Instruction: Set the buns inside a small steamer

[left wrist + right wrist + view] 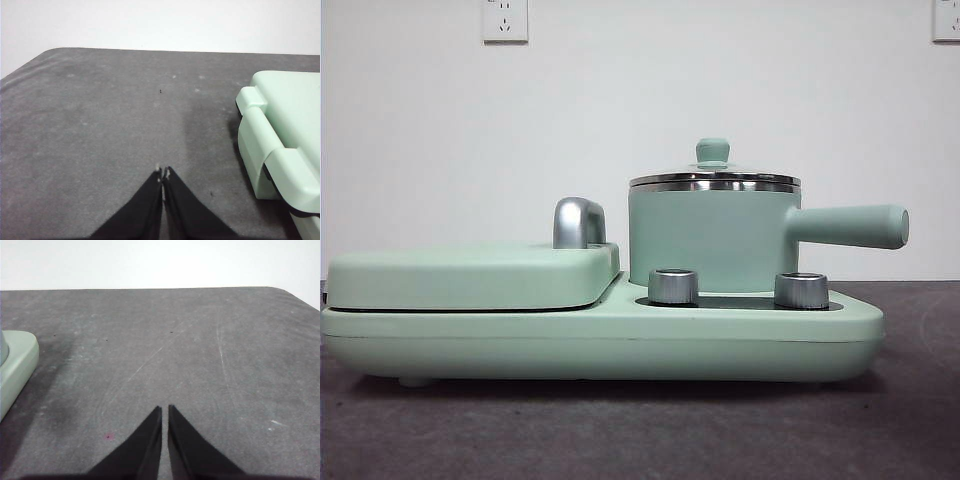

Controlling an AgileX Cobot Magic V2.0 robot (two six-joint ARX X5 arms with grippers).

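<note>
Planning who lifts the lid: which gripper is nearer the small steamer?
Right, probably. The small steamer sits at the cooker's knob end; the right gripper waits off that end, the left gripper beside the griddle end.

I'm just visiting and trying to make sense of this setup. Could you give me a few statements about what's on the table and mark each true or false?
1. The small steamer has its lid on. True.
2. The steamer's side handle points, in the front view, to the left. False: it points to the right.
3. Two buns lie on the table in front of the appliance. False: no buns show in any view.
4. The left hand holds nothing, its jaws closed over the dark table. True.
5. The right hand is gripping the steamer's knob. False: it is over bare table, beside the green base.
6. Two steel dials sit in front of the steamer. True.
</note>
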